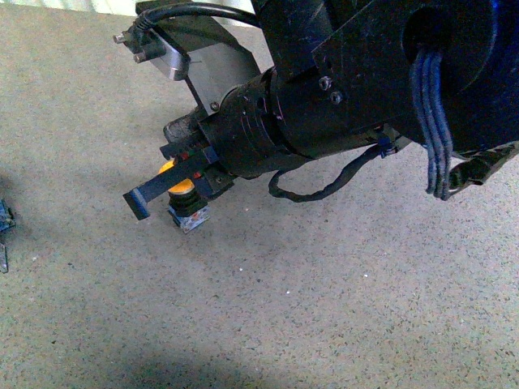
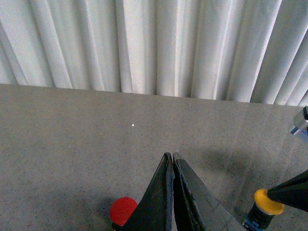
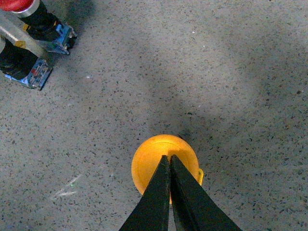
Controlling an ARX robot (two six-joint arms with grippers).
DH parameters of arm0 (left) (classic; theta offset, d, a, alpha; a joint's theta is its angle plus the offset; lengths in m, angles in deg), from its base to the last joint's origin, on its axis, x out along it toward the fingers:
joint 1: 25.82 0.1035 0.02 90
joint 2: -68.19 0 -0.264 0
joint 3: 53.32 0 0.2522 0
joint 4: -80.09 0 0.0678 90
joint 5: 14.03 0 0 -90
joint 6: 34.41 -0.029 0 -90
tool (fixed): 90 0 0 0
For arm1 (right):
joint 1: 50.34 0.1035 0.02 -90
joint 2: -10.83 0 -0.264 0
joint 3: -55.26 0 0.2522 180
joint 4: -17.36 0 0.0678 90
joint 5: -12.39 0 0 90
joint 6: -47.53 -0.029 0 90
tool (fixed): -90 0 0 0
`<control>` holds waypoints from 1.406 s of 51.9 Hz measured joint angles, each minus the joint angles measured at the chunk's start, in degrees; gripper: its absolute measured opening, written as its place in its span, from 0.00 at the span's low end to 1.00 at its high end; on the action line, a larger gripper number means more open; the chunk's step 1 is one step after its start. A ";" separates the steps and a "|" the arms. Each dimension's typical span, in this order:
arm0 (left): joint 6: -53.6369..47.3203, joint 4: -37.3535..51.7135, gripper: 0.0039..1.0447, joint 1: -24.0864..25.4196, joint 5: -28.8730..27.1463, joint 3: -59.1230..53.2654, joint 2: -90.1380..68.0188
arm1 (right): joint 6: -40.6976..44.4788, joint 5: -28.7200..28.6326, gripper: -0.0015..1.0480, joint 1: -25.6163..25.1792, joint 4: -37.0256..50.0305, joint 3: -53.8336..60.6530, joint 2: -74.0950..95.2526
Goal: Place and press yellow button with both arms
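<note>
The yellow button (image 1: 182, 188) stands upright on the speckled grey floor, on its blue-grey base. My right gripper (image 1: 139, 201) is shut, and its dark blue fingers lie across the yellow cap. In the right wrist view the shut tips (image 3: 167, 158) sit over the middle of the yellow cap (image 3: 154, 156). In the left wrist view my left gripper (image 2: 172, 155) is shut and empty, and points over bare floor. The yellow button (image 2: 267, 202) stands off to one side there, with a right finger (image 2: 293, 190) touching its cap.
A red button (image 2: 122, 210) sits beside my left fingers. It also shows in the right wrist view (image 3: 17, 5), with blue-grey blocks (image 3: 60, 36) and a metal bar (image 3: 19, 36). A white curtain (image 2: 154, 43) closes the far side. A small blue part (image 1: 4, 217) shows at the left edge.
</note>
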 joint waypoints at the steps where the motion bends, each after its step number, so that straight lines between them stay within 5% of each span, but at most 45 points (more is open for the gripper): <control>1: 0.00 0.00 0.01 0.00 0.00 0.00 0.00 | -0.17 0.04 0.01 0.02 -0.13 -0.09 0.04; 27: 0.00 0.00 0.01 0.00 -0.02 0.00 0.00 | -2.23 0.85 0.01 -0.04 -3.72 -2.25 1.79; 47: 0.00 0.00 0.01 0.00 -0.02 0.00 0.00 | -10.49 0.02 0.01 -2.34 4.48 4.46 -5.35; 59: 0.00 0.00 0.01 0.00 -0.02 0.00 0.00 | -13.62 2.95 0.01 -8.37 12.31 13.88 -17.07; 61: 0.00 0.00 0.01 0.00 -0.02 0.00 0.00 | -13.79 4.24 0.02 -10.56 13.55 17.22 -20.28; 68: 0.00 0.00 0.01 0.00 -0.02 0.00 0.00 | -12.00 8.50 0.32 -19.91 13.57 29.31 -35.58; 73: 0.02 0.00 0.01 0.00 0.00 0.00 0.00 | -9.64 26.05 0.11 -22.80 35.01 40.54 -44.78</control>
